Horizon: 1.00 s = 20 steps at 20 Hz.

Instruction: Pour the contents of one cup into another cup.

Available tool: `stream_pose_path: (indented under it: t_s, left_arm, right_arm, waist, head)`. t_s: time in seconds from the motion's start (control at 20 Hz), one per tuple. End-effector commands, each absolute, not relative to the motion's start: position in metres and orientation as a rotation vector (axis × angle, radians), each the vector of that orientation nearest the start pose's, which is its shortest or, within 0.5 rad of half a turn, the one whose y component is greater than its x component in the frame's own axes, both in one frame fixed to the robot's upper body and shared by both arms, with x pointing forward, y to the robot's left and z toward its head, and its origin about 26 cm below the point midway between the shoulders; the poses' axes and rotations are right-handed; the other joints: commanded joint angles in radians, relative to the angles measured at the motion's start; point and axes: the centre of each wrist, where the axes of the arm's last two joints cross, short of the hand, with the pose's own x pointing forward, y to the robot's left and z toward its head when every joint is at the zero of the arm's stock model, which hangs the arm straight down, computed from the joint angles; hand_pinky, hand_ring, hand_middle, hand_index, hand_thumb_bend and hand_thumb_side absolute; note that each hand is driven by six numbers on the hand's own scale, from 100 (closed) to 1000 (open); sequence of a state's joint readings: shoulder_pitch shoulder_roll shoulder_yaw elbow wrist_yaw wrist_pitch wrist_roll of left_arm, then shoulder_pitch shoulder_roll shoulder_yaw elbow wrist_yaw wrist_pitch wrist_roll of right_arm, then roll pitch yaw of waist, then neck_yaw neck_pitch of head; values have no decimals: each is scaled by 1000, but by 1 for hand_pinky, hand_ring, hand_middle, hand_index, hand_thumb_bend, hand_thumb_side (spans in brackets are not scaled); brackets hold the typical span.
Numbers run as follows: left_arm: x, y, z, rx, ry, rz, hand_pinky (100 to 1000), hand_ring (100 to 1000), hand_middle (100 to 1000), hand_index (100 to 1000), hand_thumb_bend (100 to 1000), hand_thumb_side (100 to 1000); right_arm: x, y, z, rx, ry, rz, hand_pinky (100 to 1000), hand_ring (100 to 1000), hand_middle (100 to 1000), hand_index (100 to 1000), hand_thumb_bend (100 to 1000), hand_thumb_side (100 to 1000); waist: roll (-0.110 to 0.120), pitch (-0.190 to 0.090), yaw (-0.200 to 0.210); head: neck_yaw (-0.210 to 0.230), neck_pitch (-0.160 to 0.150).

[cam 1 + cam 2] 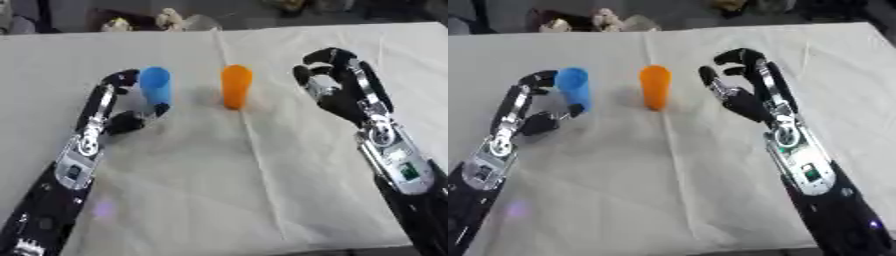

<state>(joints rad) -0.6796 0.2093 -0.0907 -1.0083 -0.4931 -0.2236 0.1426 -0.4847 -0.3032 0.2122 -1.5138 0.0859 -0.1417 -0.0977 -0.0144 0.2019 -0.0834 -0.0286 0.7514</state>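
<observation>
A blue cup stands upright on the white cloth, left of centre. My left hand reaches in from the lower left; its fingers curl against the cup's upper left side and its thumb lies at the cup's lower right. An orange cup stands upright a short way to the right of the blue one. My right hand hovers to the right of the orange cup with a clear gap between them, fingers loosely arched toward the cup and holding nothing. What the cups contain is hidden.
The table is covered by a creased white cloth, with a fold line running from the far edge past the orange cup toward the front. Small cluttered objects lie beyond the far edge.
</observation>
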Motion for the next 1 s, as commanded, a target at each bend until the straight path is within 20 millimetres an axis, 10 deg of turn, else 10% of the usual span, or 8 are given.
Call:
stream_pose_path:
  t_s: [0.05,1.0]
  left_arm:
    - [443,221,84,538,-1920,-696,781,799,722,865,736,536]
    - [451,214,89,576,-1898,-678,731,739,627,832,727,552]
  right_arm:
    - [377,-213,138,-147,-2137,524,726,801,617,661,422,502]
    - [378,-210,141,-133,-2145,531,726,801,616,660,420,506]
  waist:
    - [-1,-12,-4]
    - [-5,6,-31]
  head:
    - [2,-13]
    - [1,-31]
